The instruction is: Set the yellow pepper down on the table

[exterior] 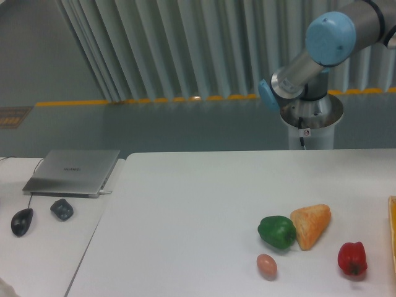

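Counter (185, 204) | green pepper (276, 231), egg (266, 266), orange wedge (311, 225) and red pepper (352, 258) were pictured | yellow pepper was not seen, placement judged outstanding | arm (322, 49) was raised; pincer out of frame, state undetermined.

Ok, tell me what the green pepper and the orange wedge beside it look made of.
The glossy green bell pepper looks like smooth plastic or real waxy skin: it shows soft highlights. The orange wedge-shaped item looks matte and faintly textured, like bread or foam. I cannot tell which.
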{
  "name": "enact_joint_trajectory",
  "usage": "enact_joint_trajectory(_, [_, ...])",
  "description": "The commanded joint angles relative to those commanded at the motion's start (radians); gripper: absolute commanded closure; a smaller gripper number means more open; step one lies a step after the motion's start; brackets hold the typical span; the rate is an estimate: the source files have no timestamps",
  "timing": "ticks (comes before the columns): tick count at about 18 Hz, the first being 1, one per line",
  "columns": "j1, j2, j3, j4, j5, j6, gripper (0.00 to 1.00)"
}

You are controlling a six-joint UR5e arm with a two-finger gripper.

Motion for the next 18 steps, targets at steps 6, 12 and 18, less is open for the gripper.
enact_joint_trajectory(6, [0.002, -0.012, -0.003, 0.000, 0.002, 0.000, 0.00])
enact_joint_trajectory(12, [0.000, -0.008, -0.026, 0.000, 0.002, -0.029, 0.00])
enact_joint_trajectory(18, [0.003, -0.006, -0.037, 0.000, 0.002, -0.023, 0.00])
